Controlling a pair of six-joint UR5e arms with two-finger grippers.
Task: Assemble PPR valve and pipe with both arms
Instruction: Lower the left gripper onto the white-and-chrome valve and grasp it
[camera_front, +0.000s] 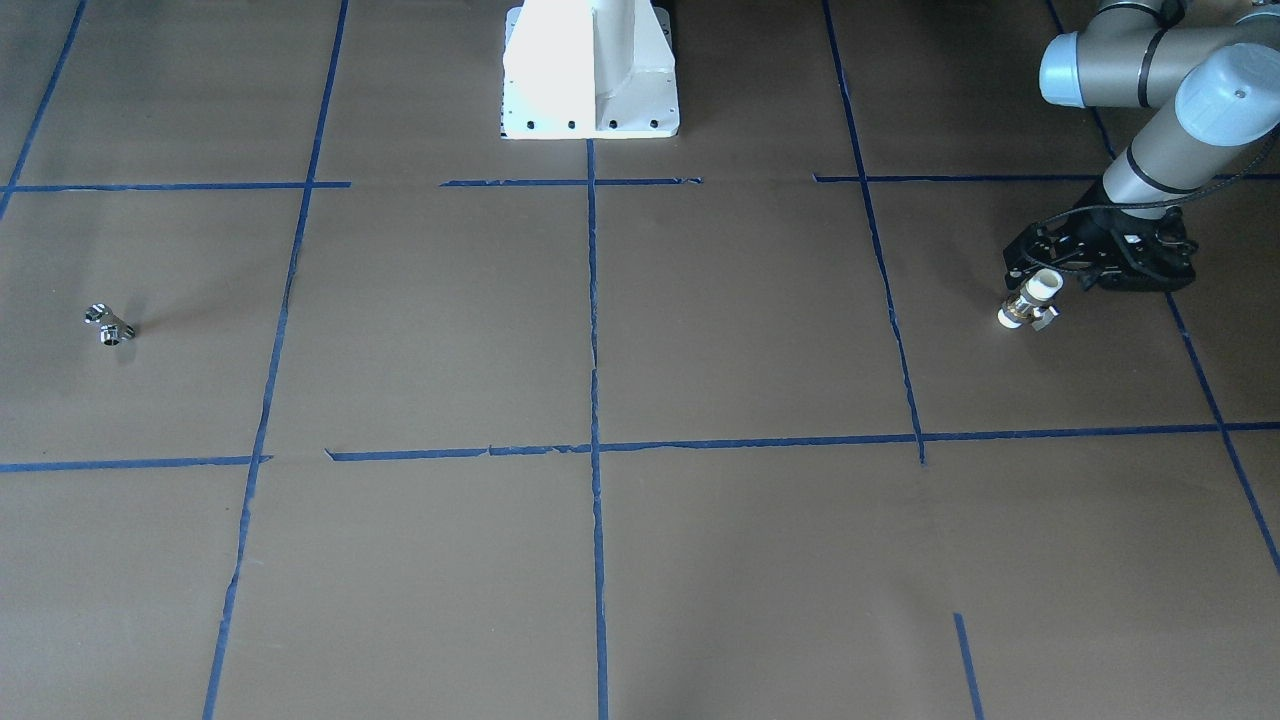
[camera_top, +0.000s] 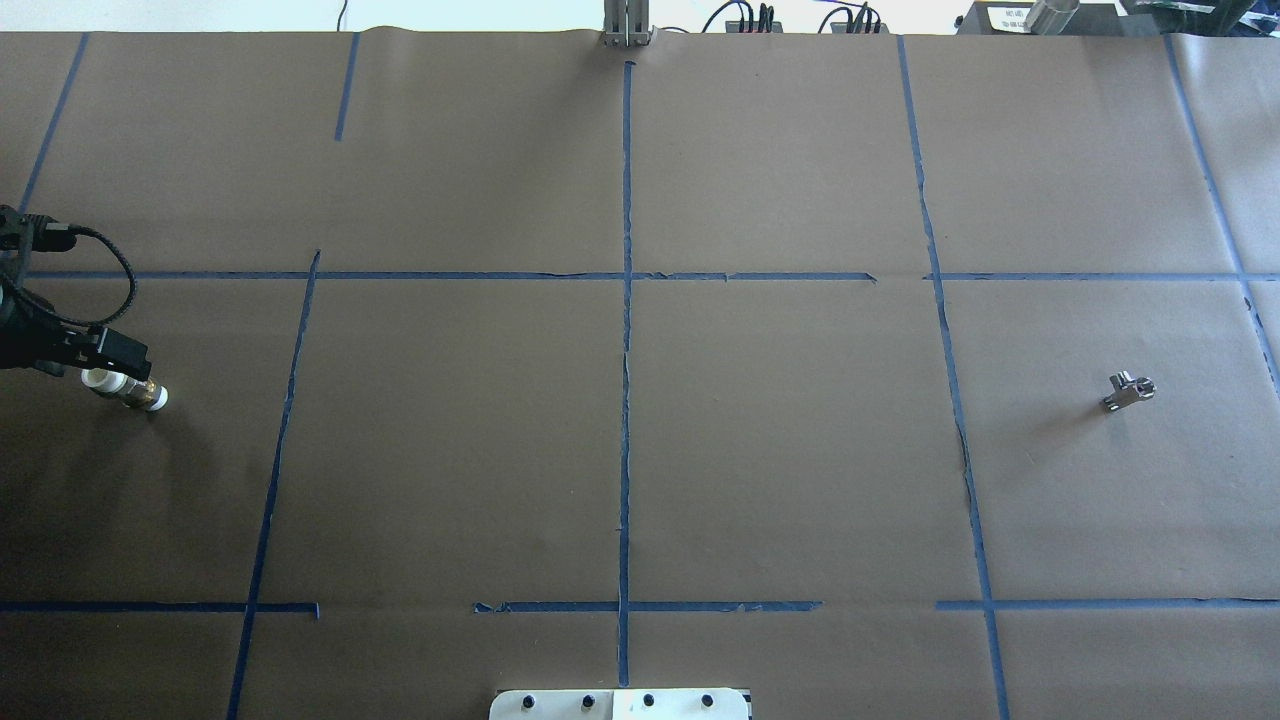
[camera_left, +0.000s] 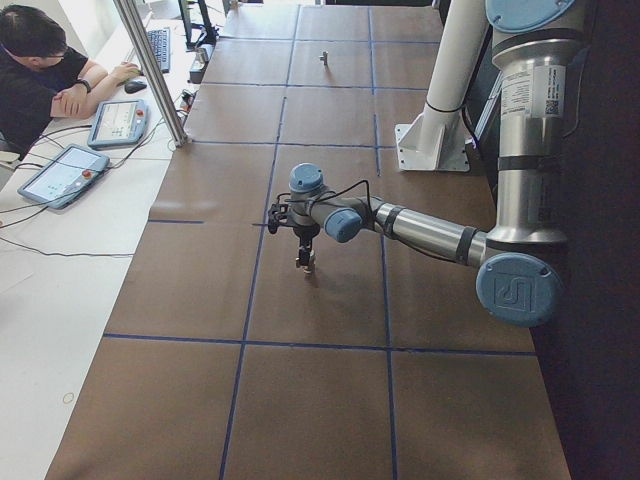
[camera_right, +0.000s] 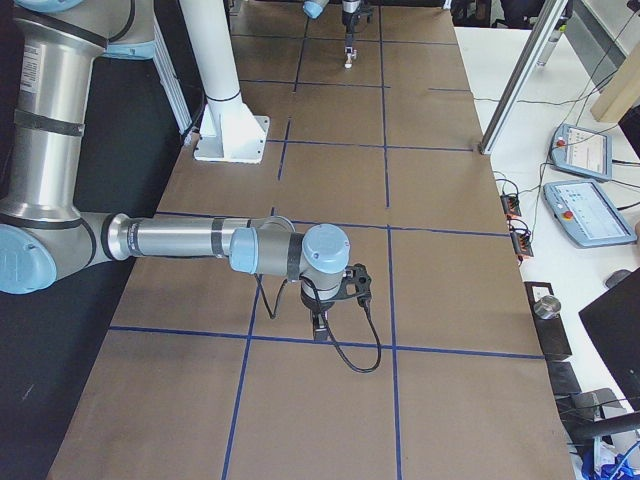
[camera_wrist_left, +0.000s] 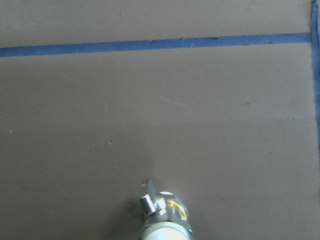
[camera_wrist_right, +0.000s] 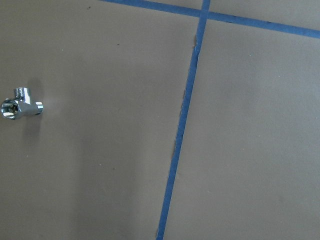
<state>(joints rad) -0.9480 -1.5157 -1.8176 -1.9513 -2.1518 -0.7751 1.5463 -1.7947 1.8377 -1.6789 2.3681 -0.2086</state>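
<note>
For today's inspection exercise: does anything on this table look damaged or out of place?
Only the blue tape grid: its lines are ragged, with gaps in places. The white-ended brass valve under the left claw and the small chrome T-shaped fitting look intact.

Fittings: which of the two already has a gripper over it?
The PPR valve, white-ended with a brass middle, under the open left gripper. The all-chrome pipe lies loose on the paper.

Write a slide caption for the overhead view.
Open left gripper is over the PPR valve at the view's left edge, while the chrome T-shaped pipe lies untouched at far right.
</note>
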